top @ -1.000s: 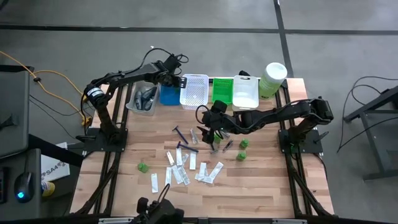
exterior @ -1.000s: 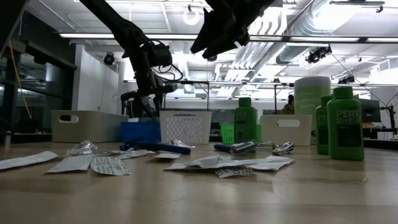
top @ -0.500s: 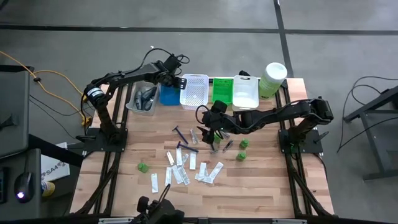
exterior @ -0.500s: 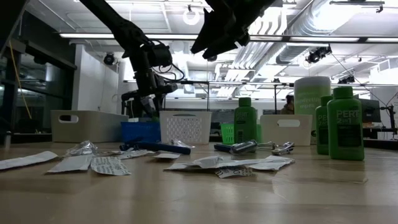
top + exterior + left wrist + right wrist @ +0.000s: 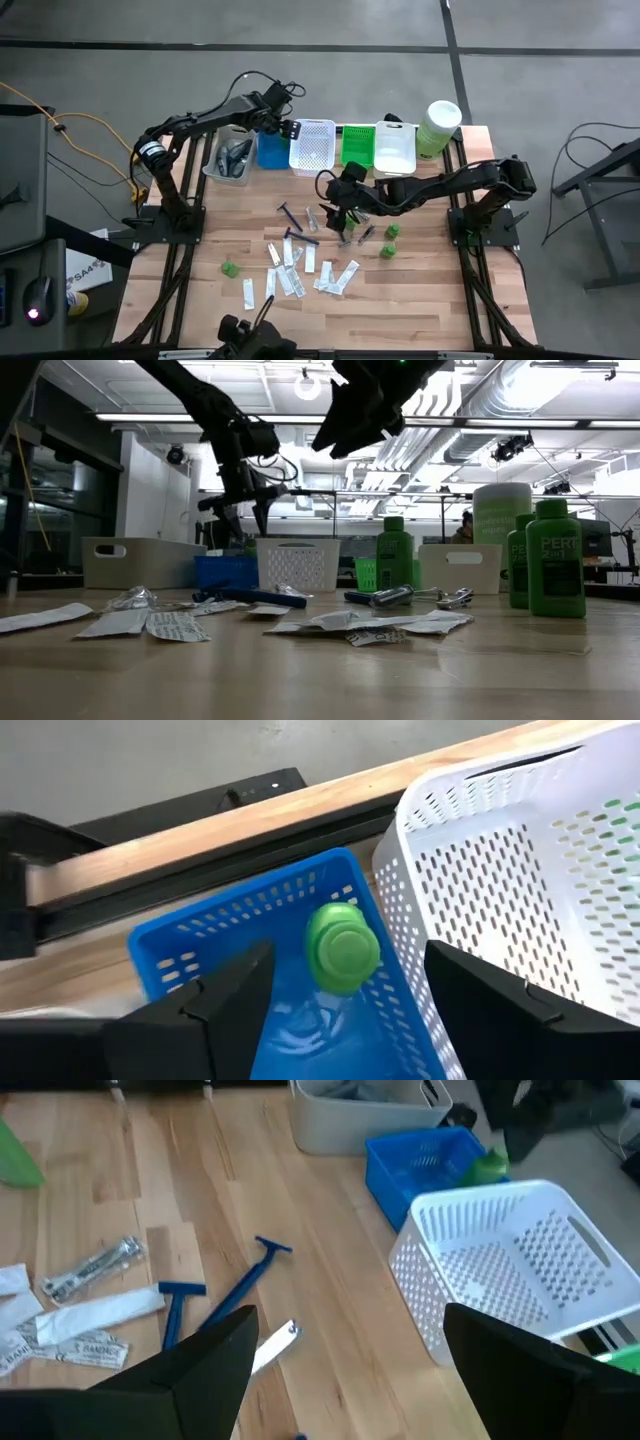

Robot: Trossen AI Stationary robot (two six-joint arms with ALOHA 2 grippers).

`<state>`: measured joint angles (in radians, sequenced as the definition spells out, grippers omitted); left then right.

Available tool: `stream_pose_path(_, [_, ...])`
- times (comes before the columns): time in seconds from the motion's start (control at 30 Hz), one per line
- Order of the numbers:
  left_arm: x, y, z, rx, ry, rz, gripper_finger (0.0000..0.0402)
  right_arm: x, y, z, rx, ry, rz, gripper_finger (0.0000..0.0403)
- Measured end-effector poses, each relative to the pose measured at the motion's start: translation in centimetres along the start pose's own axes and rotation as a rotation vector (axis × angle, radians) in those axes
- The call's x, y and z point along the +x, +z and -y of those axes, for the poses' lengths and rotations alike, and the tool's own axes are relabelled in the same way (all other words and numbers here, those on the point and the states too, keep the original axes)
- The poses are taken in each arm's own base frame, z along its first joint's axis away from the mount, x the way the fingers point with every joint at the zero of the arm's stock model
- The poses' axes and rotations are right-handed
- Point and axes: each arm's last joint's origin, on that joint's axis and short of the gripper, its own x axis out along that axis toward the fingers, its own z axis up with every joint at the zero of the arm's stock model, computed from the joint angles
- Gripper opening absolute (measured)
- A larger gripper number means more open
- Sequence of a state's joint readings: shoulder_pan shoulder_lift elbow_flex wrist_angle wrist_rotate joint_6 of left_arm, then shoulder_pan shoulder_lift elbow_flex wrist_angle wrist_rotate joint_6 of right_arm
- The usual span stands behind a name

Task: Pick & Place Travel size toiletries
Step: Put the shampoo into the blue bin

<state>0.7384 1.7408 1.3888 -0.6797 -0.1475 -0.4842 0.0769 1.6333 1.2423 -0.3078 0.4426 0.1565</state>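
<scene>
My left gripper [image 5: 286, 129] hangs open above the blue basket [image 5: 250, 920] at the table's far side. A small green bottle [image 5: 343, 948] sits inside that basket below the fingers, clear of both. The same bottle [image 5: 487, 1166] pokes above the basket's rim in the right wrist view. My right gripper [image 5: 338, 220] is open over the table's middle, above the blue razors [image 5: 250, 1275]. Silvery tubes [image 5: 90, 1270], white sachets [image 5: 300, 272] and green bottles [image 5: 230, 268] [image 5: 390, 240] lie loose on the wood.
A row of baskets lines the far edge: clear [image 5: 230, 158], blue [image 5: 270, 152], white perforated [image 5: 312, 146], green [image 5: 357, 146] and white [image 5: 394, 150]. A pale-green canister [image 5: 438, 128] stands at the far right corner. Tall green bottles [image 5: 558, 560] stand near the low camera.
My left gripper has opened: in the low view its fingers, close together before, now stand spread. It has also risen a little above the blue basket. My right gripper has kept still.
</scene>
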Motion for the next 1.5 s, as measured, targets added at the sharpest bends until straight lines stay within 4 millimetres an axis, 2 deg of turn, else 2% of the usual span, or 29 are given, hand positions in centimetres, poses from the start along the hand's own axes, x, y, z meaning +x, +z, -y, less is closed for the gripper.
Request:
stream_pose_path(0.2, [-3.5,-1.5,1.0,0.087,0.063,0.047,0.0259,-0.5,-0.3,0.3,0.018,-0.011,-0.046,0.0313])
stream_pose_path(0.4, [-8.0,-5.1,1.5,0.189,0.076,0.070,0.0259,-1.4,-0.5,0.2,0.014,-0.007,-0.072,0.0313])
stream_pose_path(0.6, [-12.1,-10.8,0.4,0.255,0.021,0.041,0.0259,-2.4,-1.0,-0.6,0.003,0.005,-0.098,0.0313])
stream_pose_path(0.83, [-16.0,-18.0,-1.9,0.174,-0.126,-0.010,0.0259,-3.3,-1.6,-2.2,-0.011,0.017,-0.113,0.0313])
stream_pose_path(0.93, [-16.7,-20.4,-2.6,0.145,-0.167,-0.053,0.0259,-3.7,-1.7,-2.7,-0.013,0.006,-0.100,0.0313])
stream_pose_path(1.07, [-17.3,-22.8,-2.5,0.146,-0.164,-0.139,0.0259,-4.0,-1.8,-3.1,-0.023,0.000,-0.090,0.0313])
stream_pose_path(1.5, [-17.2,-30.2,1.4,0.247,-0.105,-0.403,0.0259,-4.4,-2.0,-3.9,-0.015,0.022,-0.087,0.0313])
